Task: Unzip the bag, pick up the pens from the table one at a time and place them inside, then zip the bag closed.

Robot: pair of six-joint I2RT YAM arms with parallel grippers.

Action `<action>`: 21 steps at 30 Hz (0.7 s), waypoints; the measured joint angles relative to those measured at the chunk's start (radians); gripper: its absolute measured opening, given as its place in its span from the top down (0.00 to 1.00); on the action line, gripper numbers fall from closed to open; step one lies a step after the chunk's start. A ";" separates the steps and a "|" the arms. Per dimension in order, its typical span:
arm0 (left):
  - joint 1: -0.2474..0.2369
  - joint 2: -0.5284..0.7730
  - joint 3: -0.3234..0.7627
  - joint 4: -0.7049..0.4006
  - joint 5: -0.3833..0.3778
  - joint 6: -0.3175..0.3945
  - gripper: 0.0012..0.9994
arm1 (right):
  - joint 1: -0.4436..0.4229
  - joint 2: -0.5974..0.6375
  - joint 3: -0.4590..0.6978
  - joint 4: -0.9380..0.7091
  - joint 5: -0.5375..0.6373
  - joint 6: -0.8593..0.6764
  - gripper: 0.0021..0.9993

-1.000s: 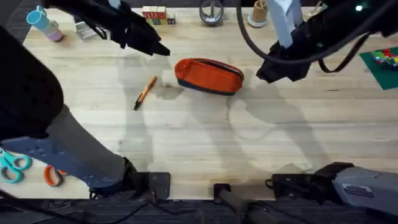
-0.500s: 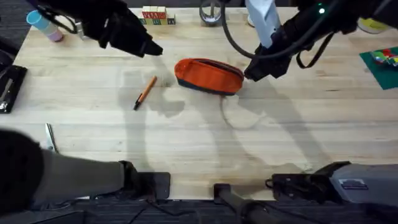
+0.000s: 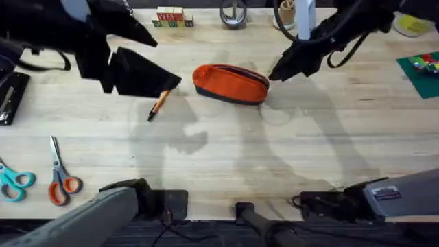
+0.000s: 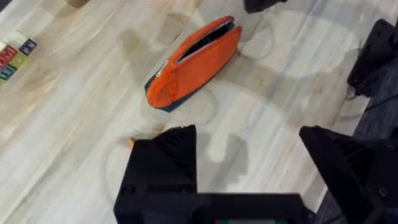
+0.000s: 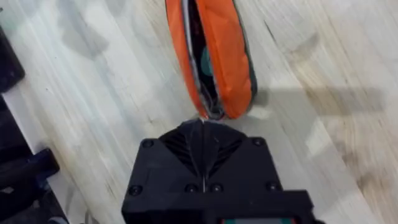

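The orange bag [image 3: 230, 84] lies in the middle of the far half of the table [image 3: 226, 158]. Its zipper gapes open in the left wrist view [image 4: 193, 62] and in the right wrist view [image 5: 214, 56]. My right gripper [image 3: 274, 73] is shut, and its fingertips [image 5: 202, 127] are just short of the bag's right end; I cannot tell whether they pinch anything. A slim orange pen [image 3: 156, 106] lies left of the bag. My left gripper [image 3: 168, 63] hangs open well above the pen's far end. Only a speck of the pen [image 4: 130, 142] shows beside one wide-spread finger [image 4: 165, 165].
Orange-handled scissors [image 3: 60, 180] and teal scissors [image 3: 14, 182] lie at the front left. A black object [image 3: 9, 96] sits at the left edge. Toy blocks [image 3: 170, 16] and round containers [image 3: 233, 14] line the far edge. A green mat [image 3: 420, 68] lies far right.
The left arm has swung up and toward the pen, its gripper now looming over the pen's far end. The right gripper moved left toward the bag's right end and is now close to it.
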 joint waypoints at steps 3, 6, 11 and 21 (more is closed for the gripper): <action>0.000 -0.038 -0.016 0.000 0.000 -0.023 0.00 | -0.003 0.034 0.001 0.009 -0.020 -0.017 0.97; 0.000 -0.070 -0.016 0.000 0.000 -0.039 0.00 | -0.003 0.074 0.001 0.018 -0.031 -0.026 0.97; 0.000 -0.116 -0.016 -0.003 0.003 -0.055 0.00 | -0.003 0.132 0.001 0.045 -0.040 -0.034 0.97; 0.000 -0.122 -0.016 -0.038 0.003 -0.063 0.00 | 0.010 0.193 0.001 0.111 -0.052 -0.037 0.97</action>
